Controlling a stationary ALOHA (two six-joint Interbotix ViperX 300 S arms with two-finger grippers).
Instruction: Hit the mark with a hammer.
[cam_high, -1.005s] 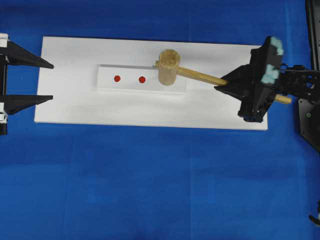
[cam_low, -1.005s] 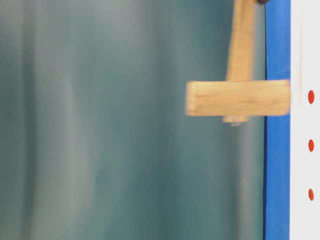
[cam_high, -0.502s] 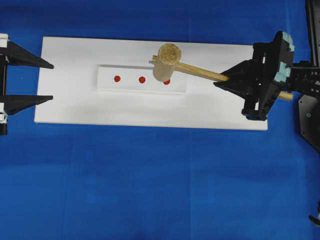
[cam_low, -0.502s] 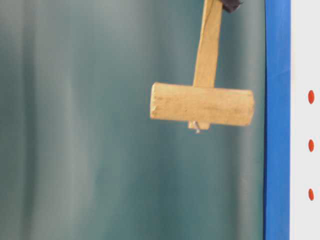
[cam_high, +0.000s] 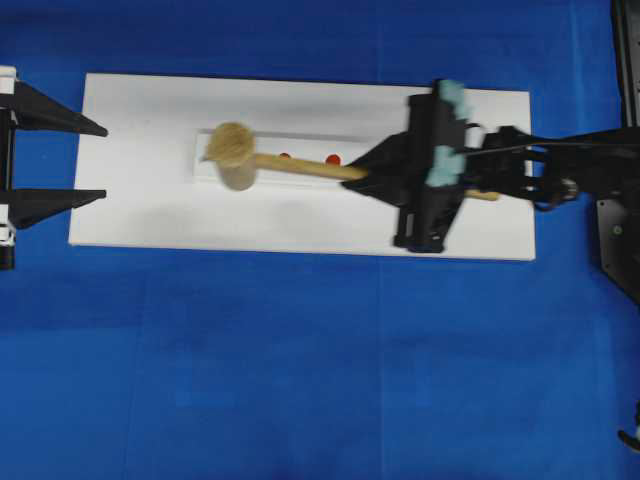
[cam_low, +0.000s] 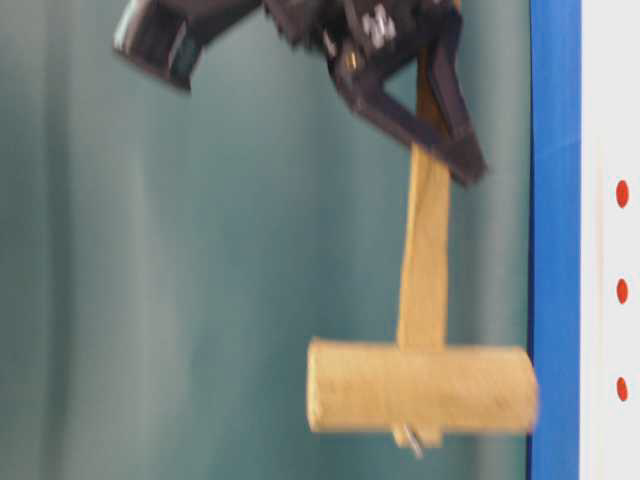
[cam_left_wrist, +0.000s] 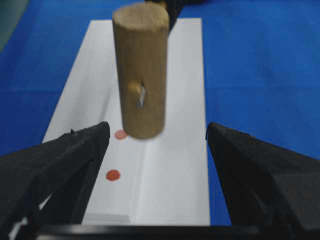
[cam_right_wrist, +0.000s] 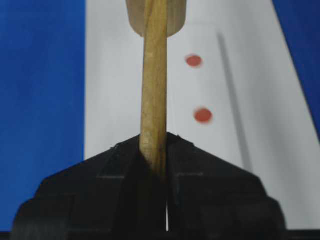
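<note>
Blue cloth carries a white board. At far left, the left gripper idles with fingers spread, empty. Just beyond them the hammer hovers over the bar's left end, likely hiding the mark. The right gripper clamps the handle; drop the head squarely.

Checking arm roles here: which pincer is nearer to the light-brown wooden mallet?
Right. The right pincer is shut on the light-brown wooden mallet, clamping its slim handle. The left pincer stands open at the white board's far end, apart from the mallet.
</note>
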